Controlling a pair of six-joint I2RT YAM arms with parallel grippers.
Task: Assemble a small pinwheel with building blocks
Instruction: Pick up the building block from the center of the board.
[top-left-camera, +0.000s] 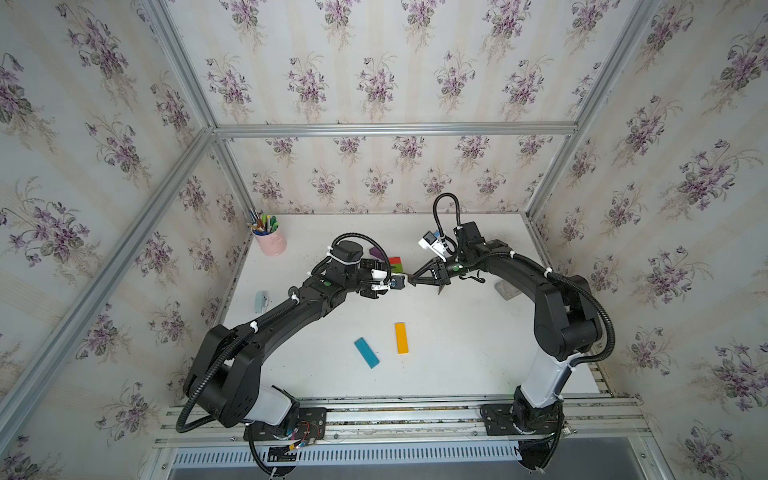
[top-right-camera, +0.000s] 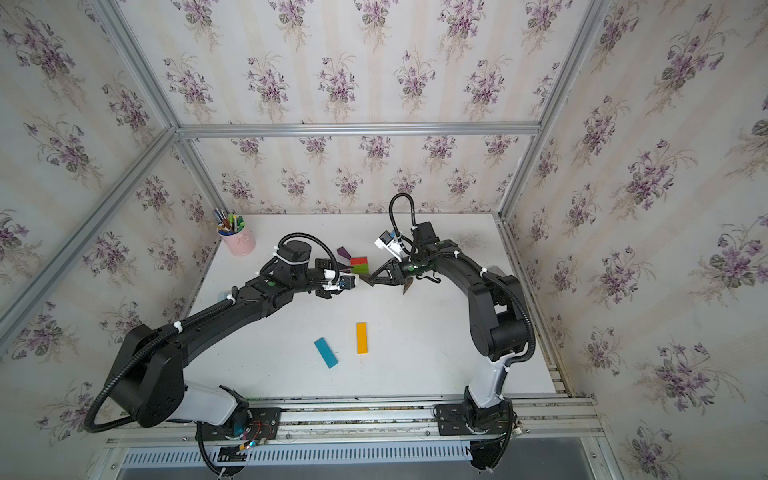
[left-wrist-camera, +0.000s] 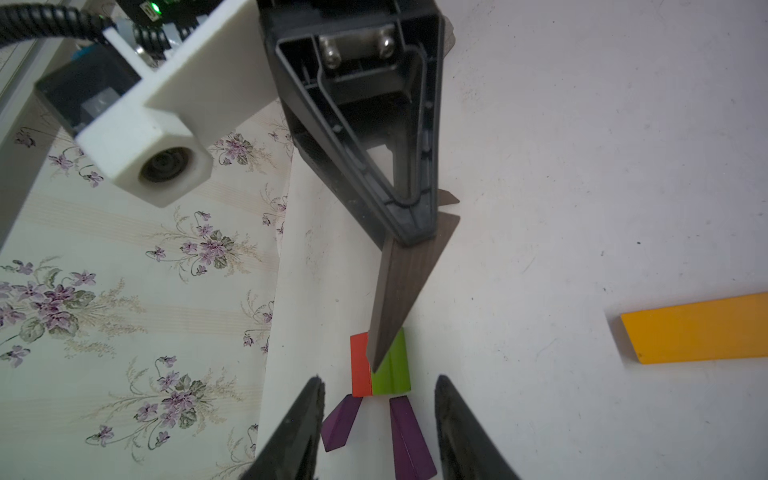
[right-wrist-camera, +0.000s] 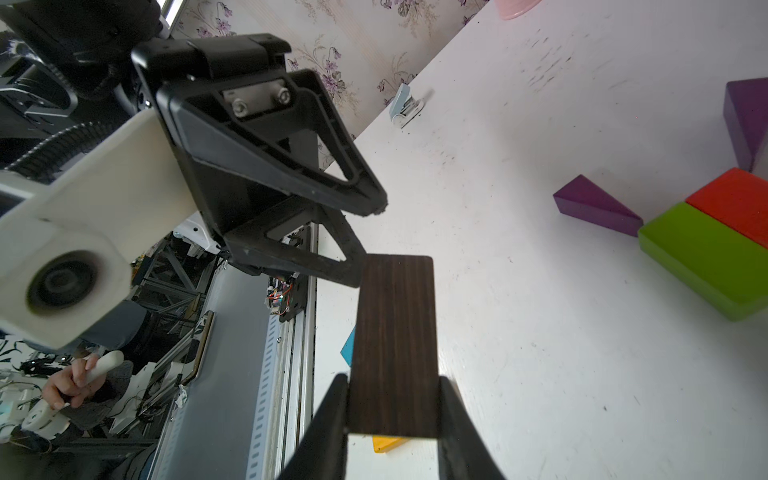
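**While the right arm is bringing a blade in, the pinwheel (top-right-camera: 360, 265) is lying part-built at the far middle of the table (top-left-camera: 457, 365)**

Because the figure is being laid flat, the right gripper (right-wrist-camera: 393, 377) is clamping a dark brown wedge (right-wrist-camera: 395, 332) across its two flat faces, with the thin end leading. That grip is probably leaving the tip free to slide in against the centre blocks. The wedge is hanging near them and is not yet lying in place. The left gripper (left-wrist-camera: 380, 379) is hovering opposite with its jaws standing apart and nothing between them. It is likely waiting to steady or nudge the blade.

The red block (left-wrist-camera: 360, 365) and green block (left-wrist-camera: 397, 361) are sitting side by side, touching, as the centre. One purple wedge (left-wrist-camera: 340, 422) and a second purple wedge (left-wrist-camera: 409, 436) are lying just beside that pair as blades. The orange bar (top-left-camera: 401, 338) and blue bar (top-left-camera: 366, 352) are lying apart from each other, well away toward the arm bases. They are likely being kept for the stem.

Count:
- red block 1
- green block 1
- purple wedges 2
- orange bar 1
- blue bar 1
- brown wedges 1 in grip
- a brown sliver (left-wrist-camera: 449, 198) is peeking out behind the right finger, possibly the second brown wedge, but too hidden to be sure
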